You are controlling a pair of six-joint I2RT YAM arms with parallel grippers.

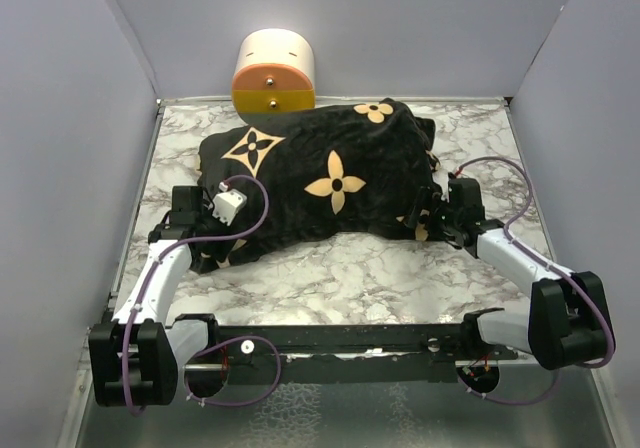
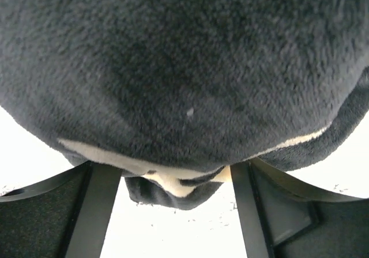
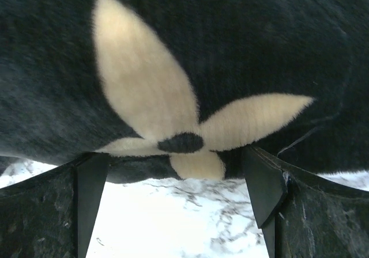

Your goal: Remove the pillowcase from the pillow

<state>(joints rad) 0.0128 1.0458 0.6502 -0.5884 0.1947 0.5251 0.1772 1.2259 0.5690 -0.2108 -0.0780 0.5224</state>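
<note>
Closest to us, the black rail (image 1: 340,340) carrying both arm bases runs along the near edge of the marble-patterned table (image 1: 340,283). From there we see the left arm (image 1: 150,278) reach forward to the near left corner of the pillowcase (image 1: 330,183), and the right arm (image 1: 520,258) reach to its right end. The pillowcase, black plush with tan flowers and stars, lies in a plump mound across the far half of the table. Its far edge is just beside a cream-and-orange cylinder (image 1: 273,70) that sits at the back. We cannot see the pillow, since the cover hides it wholly. On the left wrist view, the left gripper (image 2: 170,174) has its fingers (image 2: 95,212) spread wide. A fold of black fabric with a tan patch hangs between them, not pinched. On the right wrist view, the right gripper (image 3: 173,160) also has its fingers (image 3: 86,206) far apart, gripping nothing. A tan flower on the cover's side lies just beyond the tips, with bare table below.
</note>
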